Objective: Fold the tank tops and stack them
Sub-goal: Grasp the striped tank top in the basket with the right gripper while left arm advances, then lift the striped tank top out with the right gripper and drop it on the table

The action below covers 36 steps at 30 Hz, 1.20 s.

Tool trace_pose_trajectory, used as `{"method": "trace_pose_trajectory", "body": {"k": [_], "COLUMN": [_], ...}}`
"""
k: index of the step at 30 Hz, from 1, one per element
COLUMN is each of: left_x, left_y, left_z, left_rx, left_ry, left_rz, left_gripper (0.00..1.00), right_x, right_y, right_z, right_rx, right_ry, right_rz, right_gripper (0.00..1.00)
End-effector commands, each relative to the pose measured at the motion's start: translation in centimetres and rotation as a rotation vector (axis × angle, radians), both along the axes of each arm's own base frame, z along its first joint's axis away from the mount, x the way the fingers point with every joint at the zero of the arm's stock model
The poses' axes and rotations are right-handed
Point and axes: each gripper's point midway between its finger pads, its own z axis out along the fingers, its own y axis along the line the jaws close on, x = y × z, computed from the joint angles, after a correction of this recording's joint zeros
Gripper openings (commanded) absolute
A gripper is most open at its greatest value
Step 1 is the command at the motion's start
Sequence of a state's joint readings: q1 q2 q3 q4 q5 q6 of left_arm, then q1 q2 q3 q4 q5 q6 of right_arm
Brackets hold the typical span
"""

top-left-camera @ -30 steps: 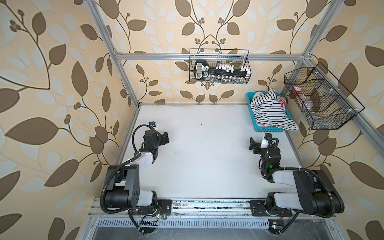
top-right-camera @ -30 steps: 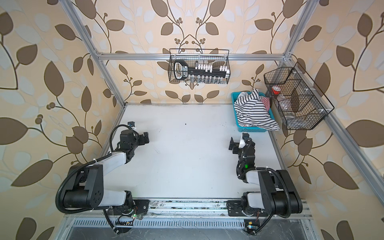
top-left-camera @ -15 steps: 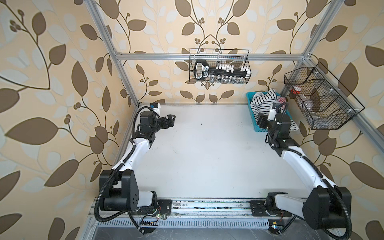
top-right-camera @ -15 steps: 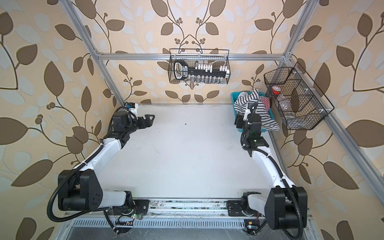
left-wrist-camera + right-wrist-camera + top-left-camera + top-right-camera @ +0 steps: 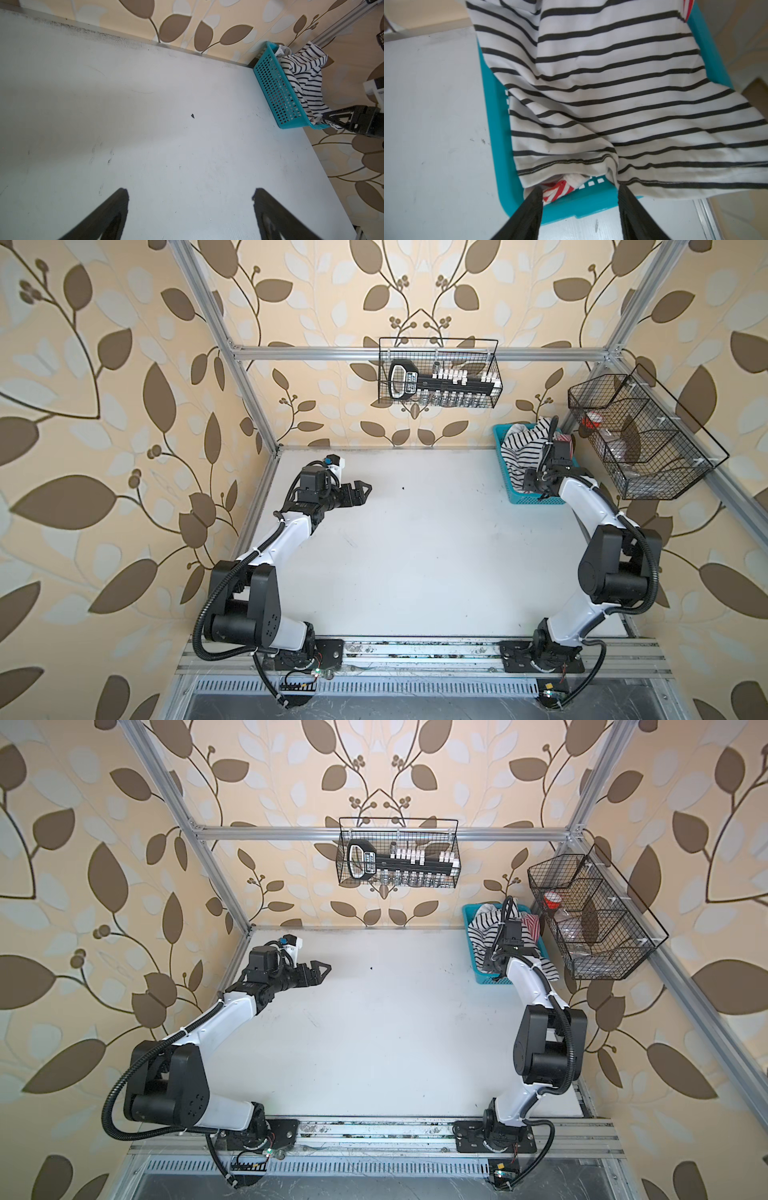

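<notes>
The white bench (image 5: 415, 556) fills the floor of the framed cell and is bare across its middle apart from a small dark speck (image 5: 192, 116). A black wire basket (image 5: 640, 439) hangs on the right wall and another (image 5: 438, 373) on the back wall. In the far right corner of the bench sits a teal plastic basket (image 5: 274, 87), and both tank tops are in it. The black-striped tank top (image 5: 612, 93) is heaped on top, crumpled, spilling over the basket's rim on the near and right sides. The red-striped tank top (image 5: 556, 190) lies under it, showing only as a small patch below the black-striped hem and, in a top view, as a bit of red at the basket's far right edge (image 5: 531, 925). The right end effector (image 5: 580, 190) is down at the basket's near end, jaws partly open – they straddle the black-striped hem and the red patch, not pressed together on either. The left end effector (image 5: 368, 489) hovers over the far left of the bench, well apart from the basket, jaws spread wide and holding nothing
</notes>
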<state>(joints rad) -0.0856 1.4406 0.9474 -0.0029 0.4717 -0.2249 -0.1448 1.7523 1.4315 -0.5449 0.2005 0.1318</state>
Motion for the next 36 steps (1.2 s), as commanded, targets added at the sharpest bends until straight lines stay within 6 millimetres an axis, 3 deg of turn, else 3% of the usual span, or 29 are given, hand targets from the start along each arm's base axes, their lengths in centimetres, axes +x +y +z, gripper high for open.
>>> {"method": "trace_pose_trajectory", "body": {"k": [1, 7, 10, 16, 20, 21, 24, 27, 30, 31, 36], "left_x": [0.5, 0.7, 0.7, 0.8, 0.8, 0.8, 0.7, 0.5, 0.4, 0.0, -0.6], "left_y": [-1.4, -1.7, -1.8, -1.8, -1.9, -1.9, -1.9, -1.9, -1.8, -1.8, -1.8], "left_z": [1.5, 1.1, 1.0, 1.0, 1.1, 1.3, 1.8, 2.4, 2.7, 3.9, 5.6], "left_rx": [-0.034, -0.034, -0.034, -0.036, -0.037, -0.038, -0.04, -0.044, -0.048, -0.051, -0.073], "left_ry": [-0.021, -0.007, 0.001, 0.004, 0.004, 0.001, -0.01, -0.025, -0.035, -0.067, -0.116], "left_rz": [-0.052, -0.06, -0.063, -0.064, -0.065, -0.065, -0.065, -0.063, -0.055, -0.05, -0.03], "left_gripper": [0.95, 0.96, 0.96, 0.96, 0.96, 0.96, 0.96, 0.96, 0.96, 0.96, 0.97], "right_x": [-0.8, -0.1, -0.2, -0.2, -0.1, 0.0, 0.2, 0.4, 0.1, 0.0, -1.3], "right_y": [-2.0, -2.9, -3.3, -3.5, -3.5, -3.4, -3.0, -2.0, -0.5, 0.2, 4.9], "right_z": [-0.4, -2.1, -3.2, -4.0, -3.8, -3.6, -1.8, 1.2, 5.2, 6.8, 13.9], "right_rx": [-0.053, -0.064, -0.06, -0.035, -0.018, -0.017, -0.001, 0.026, 0.037, 0.036, 0.015], "right_ry": [0.091, 0.127, 0.174, 0.179, 0.175, 0.169, 0.117, 0.03, -0.089, -0.132, -0.3], "right_rz": [-0.073, -0.075, -0.084, -0.103, -0.102, -0.101, -0.086, -0.053, -0.006, 0.016, 0.153], "right_gripper": [0.59, 0.59, 0.55, 0.34, 0.0, 0.0, 0.0, 0.0, 0.0, 0.0, 0.0]}}
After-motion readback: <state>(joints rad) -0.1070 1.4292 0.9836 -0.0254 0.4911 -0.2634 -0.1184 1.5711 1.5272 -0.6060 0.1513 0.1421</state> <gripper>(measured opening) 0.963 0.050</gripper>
